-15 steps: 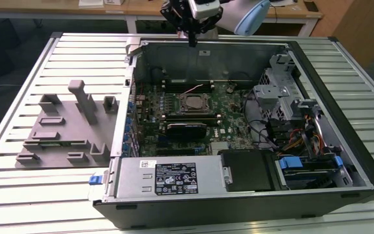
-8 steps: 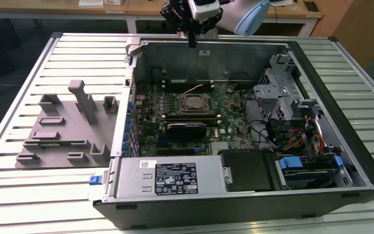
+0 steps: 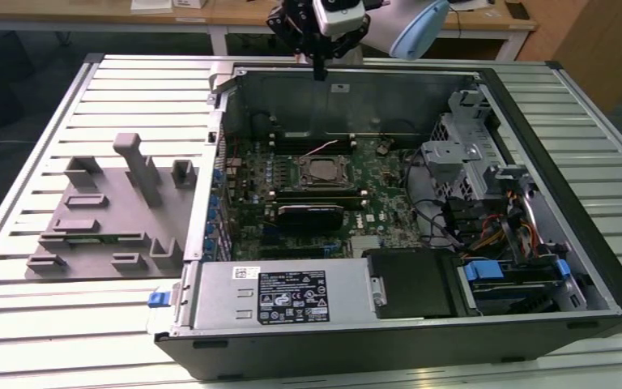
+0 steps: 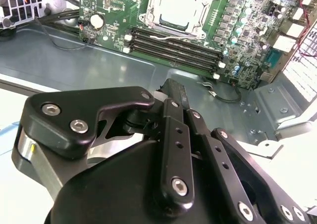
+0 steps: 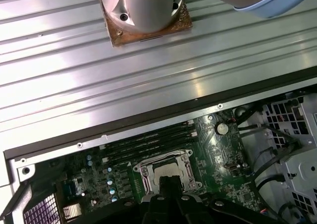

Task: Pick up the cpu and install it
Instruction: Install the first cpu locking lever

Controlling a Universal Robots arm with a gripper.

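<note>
The cpu (image 3: pixel 322 170) lies flat inside the silver socket frame (image 3: pixel 322 183) on the green motherboard of the open computer case (image 3: pixel 570 203). Its silver top also shows in the second wrist view (image 4: pixel 179 6) and the first wrist view (image 5: pixel 163 172). My gripper (image 3: pixel 320 74) hangs high above the case's far wall, well clear of the board. Its two black fingers (image 4: pixel 171 97) are pressed together with nothing between them. In the first wrist view the gripper (image 5: pixel 170 180) points down over the socket.
A grey fixture block (image 3: pixel 106 211) with slots and posts sits on the slatted table (image 3: pixel 30 324) at the exterior view's left. A grey power supply (image 3: pixel 279 296) with a white label, a drive cage (image 3: pixel 473 154) and loose cables (image 3: pixel 495 227) crowd the case.
</note>
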